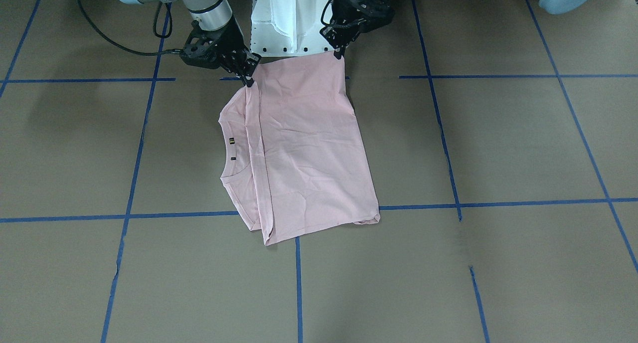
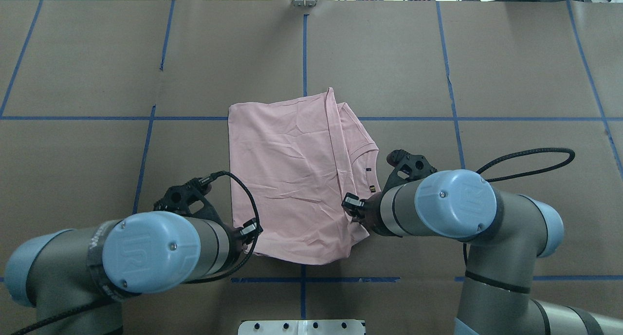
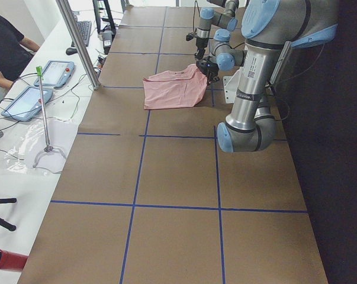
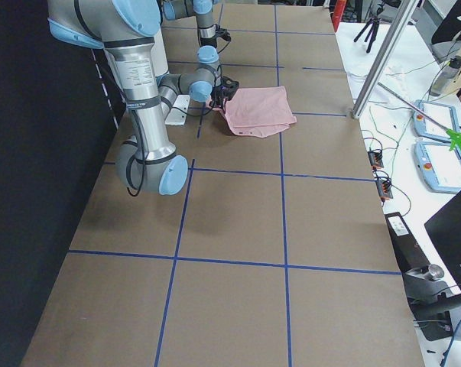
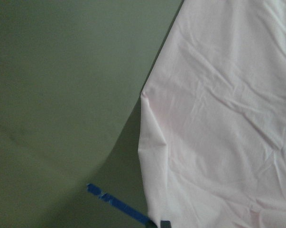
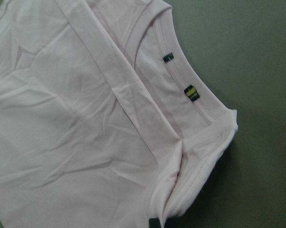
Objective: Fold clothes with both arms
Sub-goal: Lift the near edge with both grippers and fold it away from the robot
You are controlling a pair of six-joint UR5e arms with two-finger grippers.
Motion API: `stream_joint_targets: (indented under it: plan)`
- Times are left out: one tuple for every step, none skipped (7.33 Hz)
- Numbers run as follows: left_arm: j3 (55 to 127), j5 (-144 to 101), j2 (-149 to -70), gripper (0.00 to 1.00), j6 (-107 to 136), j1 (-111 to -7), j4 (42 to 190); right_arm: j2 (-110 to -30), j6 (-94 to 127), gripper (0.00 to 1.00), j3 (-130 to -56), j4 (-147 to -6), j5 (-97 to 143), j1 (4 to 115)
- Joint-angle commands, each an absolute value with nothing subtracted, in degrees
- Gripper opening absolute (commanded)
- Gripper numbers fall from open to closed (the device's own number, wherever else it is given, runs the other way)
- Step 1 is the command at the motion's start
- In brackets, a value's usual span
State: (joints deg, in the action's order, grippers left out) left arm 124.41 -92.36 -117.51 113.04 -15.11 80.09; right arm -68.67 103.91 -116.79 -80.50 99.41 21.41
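The pale pink T-shirt (image 1: 309, 148) (image 2: 292, 179) lies folded in the middle of the brown table, plain side up, collar and neck label (image 6: 191, 92) towards my right arm. Its robot-side edge is raised and stretched between both grippers. My right gripper (image 1: 247, 79) (image 2: 351, 206) is shut on the corner by the collar. My left gripper (image 1: 340, 54) (image 2: 252, 230) is shut on the opposite corner. The wrist views show fabric (image 5: 218, 118) (image 6: 62, 118) running down to dark fingertips (image 5: 165, 223) (image 6: 161, 222) at the bottom edge. The far half of the shirt rests flat.
The white pedestal base (image 1: 289, 19) stands just behind the grippers. Blue tape lines (image 2: 304, 47) grid the table. A black cable (image 2: 525, 155) loops off the right arm. A side bench holds tablets (image 3: 24, 100), with a person (image 3: 6, 41) and a metal pole (image 3: 77, 41) there.
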Motion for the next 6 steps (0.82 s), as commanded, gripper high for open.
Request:
stream_joint_targets:
  plan:
    - [121.3, -92.4, -118.2, 0.00, 108.4, -20.2, 83.7, -66.0, 101.0, 0.00, -111.7, -80.5, 99.4, 26.2]
    - [117.9, -92.4, -118.2, 0.00, 108.7, -20.5, 87.0, -64.8, 100.9, 0.00, -109.7, -80.5, 99.4, 27.1]
    - [115.7, -92.3, -118.2, 0.00, 108.8, -21.2, 89.3, -63.5, 100.9, 0.00, -108.5, -80.5, 99.4, 27.9]
    - [115.3, -92.3, -118.3, 0.00, 108.7, -22.1, 89.8, -62.1, 100.9, 0.00, -106.9, -80.4, 99.4, 28.8]
    - [115.3, -92.3, -118.8, 0.00, 108.4, -23.5, 89.9, -60.4, 100.9, 0.00, -105.4, -80.4, 99.7, 30.2]
    - [114.2, -92.4, -120.4, 0.00, 107.9, -26.3, 90.5, -57.8, 100.8, 0.00, -102.5, -80.4, 100.4, 32.7]
